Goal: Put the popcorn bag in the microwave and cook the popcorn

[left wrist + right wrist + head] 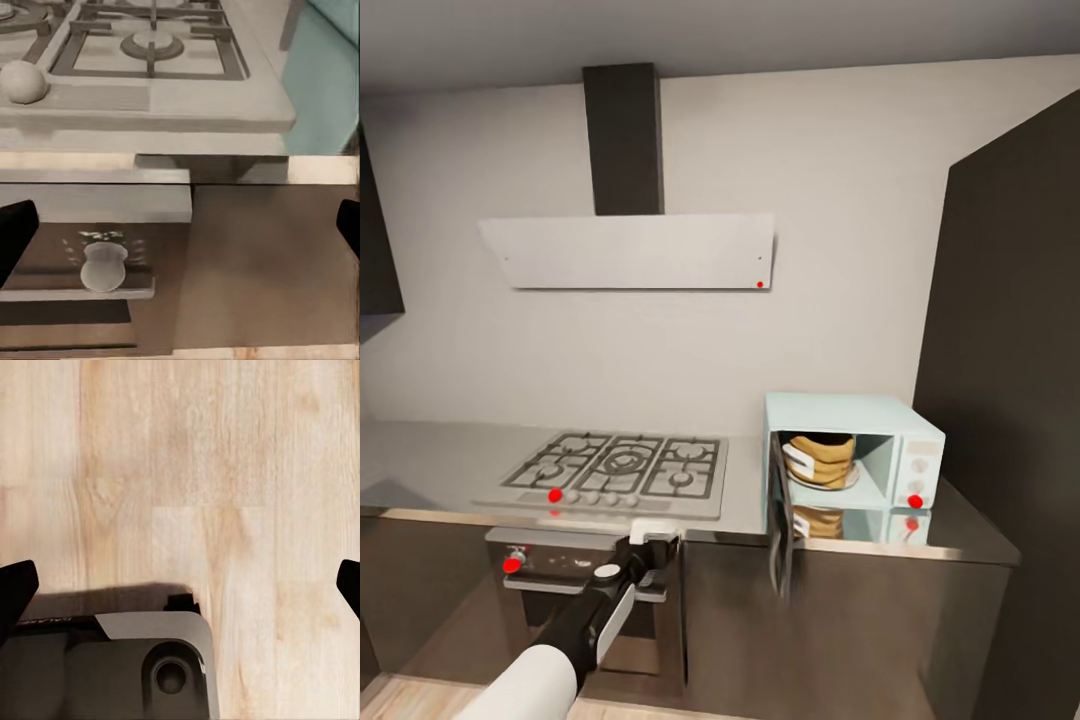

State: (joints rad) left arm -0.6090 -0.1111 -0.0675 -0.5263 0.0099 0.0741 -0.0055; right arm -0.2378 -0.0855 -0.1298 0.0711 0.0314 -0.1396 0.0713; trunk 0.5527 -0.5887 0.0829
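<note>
Popcorn bag (820, 459) already sat inside the microwave (855, 452), upright on the round plate in the cavity, white label facing out; microwave stood on the tabletop (745, 510) at its right end, just beside the gas hob (615, 467); door (781, 520) hung wide open, swung out past the tabletop edge. Loading step judged done; step in hand was closing the door, then starting the heat.

Left end effector (653, 540) was low in front of the oven (585, 580), below the tabletop edge, well apart from the door; left wrist view showed both fingertips (15, 232) spread to the frame edges with nothing between them, so wide open and empty. Right end effector (180, 585) pointed at the wood floor (225, 472) over the robot base (112, 667); fingertips likewise spread wide, holding nothing.

Next move, by my read: bring the left arm up and right, get behind the door's free edge, push it flush; then reach the knobs (918, 470) on the right panel.

Writing: label text on the bag too small to read; no brand visible on microwave or oven; red dots on the panels, no lettering.
</note>
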